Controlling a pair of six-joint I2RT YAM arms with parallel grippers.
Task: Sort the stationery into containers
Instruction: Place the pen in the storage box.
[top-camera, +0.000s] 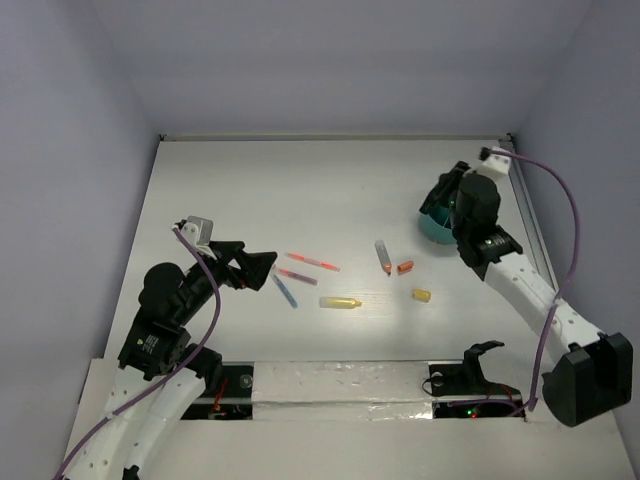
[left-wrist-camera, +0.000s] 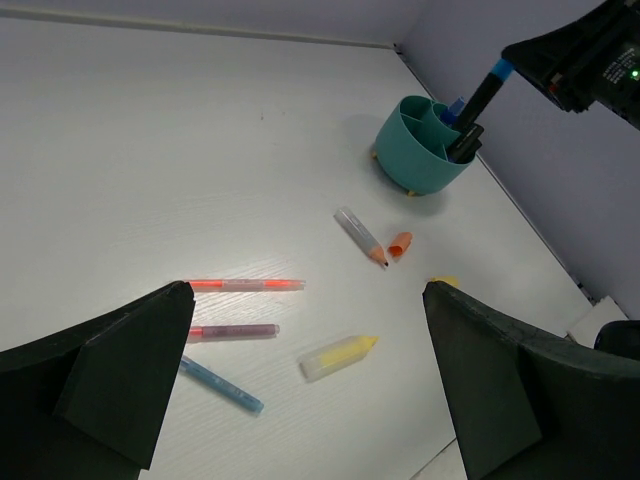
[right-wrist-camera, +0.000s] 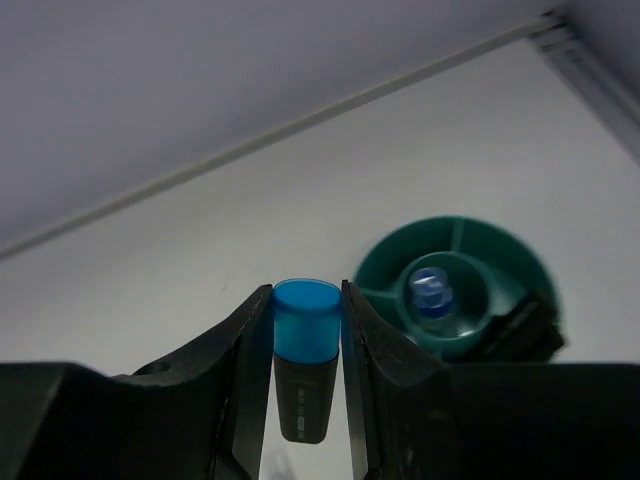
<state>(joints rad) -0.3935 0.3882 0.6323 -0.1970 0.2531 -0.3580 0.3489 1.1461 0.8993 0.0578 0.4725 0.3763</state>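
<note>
RIGHT: right gripper (right-wrist-camera: 305, 295) pinching black marker with blue cap (right-wrist-camera: 304, 335) | CUP: round teal plastic cup (left-wrist-camera: 412, 168); left wrist view shows marker's tip at its rim, top view half hides cup behind arm (top-camera: 500, 255) | LEFT: left gripper (left-wrist-camera: 308, 292) spread wide near yellow highlighter (left-wrist-camera: 338, 357) on white table (left-wrist-camera: 150, 150)

Teal cup (left-wrist-camera: 410, 165), blue-capped black marker (right-wrist-camera: 303, 345)

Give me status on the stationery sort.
Done: one blue-capped piece sits in the teal cup. In hand: the right end effector grips a black marker with a blue cap at the cup's rim, not yet released. Left: red pen, purple pen, blue pen, yellow highlighter, grey marker, orange cap and a yellow piece lie on the table; the left end effector is open near them.
</note>
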